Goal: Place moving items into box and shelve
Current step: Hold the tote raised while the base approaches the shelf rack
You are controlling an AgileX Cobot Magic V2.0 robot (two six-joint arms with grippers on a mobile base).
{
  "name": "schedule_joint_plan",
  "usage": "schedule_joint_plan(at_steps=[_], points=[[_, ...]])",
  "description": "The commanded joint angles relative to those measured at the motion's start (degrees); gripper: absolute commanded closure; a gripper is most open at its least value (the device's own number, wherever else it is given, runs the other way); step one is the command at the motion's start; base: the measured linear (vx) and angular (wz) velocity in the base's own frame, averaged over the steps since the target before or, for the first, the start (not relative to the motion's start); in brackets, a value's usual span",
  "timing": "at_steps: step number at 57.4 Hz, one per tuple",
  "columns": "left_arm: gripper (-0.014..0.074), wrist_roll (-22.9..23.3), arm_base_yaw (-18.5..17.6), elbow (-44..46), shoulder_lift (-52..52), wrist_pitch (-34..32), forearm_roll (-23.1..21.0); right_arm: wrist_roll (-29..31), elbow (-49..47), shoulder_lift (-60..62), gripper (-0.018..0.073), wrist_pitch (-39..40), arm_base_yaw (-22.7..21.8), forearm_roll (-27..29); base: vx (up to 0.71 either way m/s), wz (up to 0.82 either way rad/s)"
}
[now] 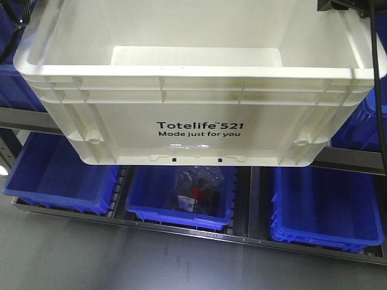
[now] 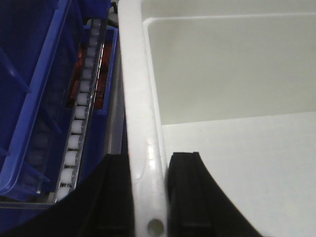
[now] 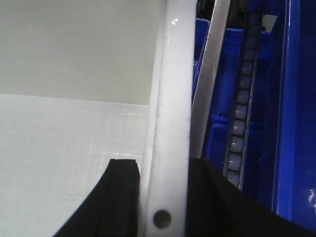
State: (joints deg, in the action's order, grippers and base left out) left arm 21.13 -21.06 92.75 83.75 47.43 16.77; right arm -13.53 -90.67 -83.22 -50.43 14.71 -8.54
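Left wrist-mounted: box (image 2: 139, 98) rim inside left gripper (image 2: 150, 197) (right gripper (image 3: 165, 197) likewise).

1. "Totelife 521": bold black print on the box (image 1: 193, 103), on the outer long wall spanning from the left gripper (image 2: 150, 165) side to the right gripper (image 3: 165, 170) side.
2. "Made just for you": smaller black line directly under it.
3. White label (image 1: 187, 204) on the bag (image 1: 202, 181) in the middle blue bin (image 1: 175, 215), below both grippers: unreadable.

L gripper (image 2: 150, 165) & R gripper (image 3: 163, 167) blk, w/ blk cable (image 1: 375, 60).

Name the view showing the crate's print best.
Exterior front-facing: the black print on the white crate faces it, readable. Wrist views show only the rim, clamped by left claw and right claw, plus interior; no print.
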Motion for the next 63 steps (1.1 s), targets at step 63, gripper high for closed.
schedule_joint_plan(at_steps=[63], points=[[0.0594,-0.52,-0.1,2.14,-3.11,-7.34,4.03,0.71,-2.51,3.03,0.0564,7.83,-0.48,-3.38,0.02,-0.02]])
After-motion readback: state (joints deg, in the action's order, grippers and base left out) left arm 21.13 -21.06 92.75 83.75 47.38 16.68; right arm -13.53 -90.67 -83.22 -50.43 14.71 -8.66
